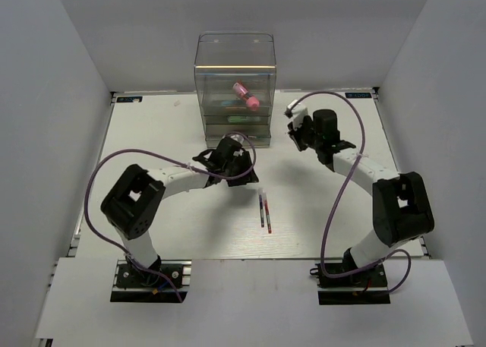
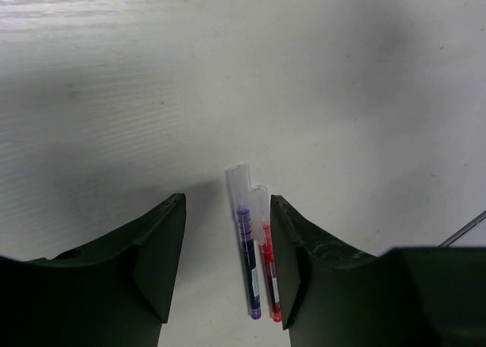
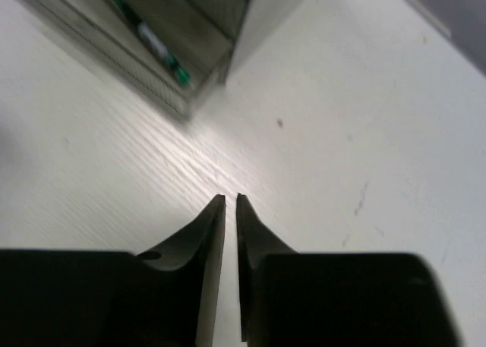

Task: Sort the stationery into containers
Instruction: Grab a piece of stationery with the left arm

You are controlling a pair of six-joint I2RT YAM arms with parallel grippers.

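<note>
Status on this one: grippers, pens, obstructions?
Left gripper open, near purple pen and red pen on table. Right gripper shut, empty, near organiser. Nothing blocking.

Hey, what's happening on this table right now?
The left arm's tool is open above a thin purple pen and a thin red pen lying side by side on the white table. The right arm's tool is shut and empty near the tall clear plastic organiser, which already holds a stubby pink cylinder.

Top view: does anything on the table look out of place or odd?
Only the purple pen and the red pen: they lie loose, side by side on the table, outside the clear organiser, near the open fingers of the left hand. The pink cylinder lies at a slant inside the organiser. Nothing looks spilled or damaged.
</note>
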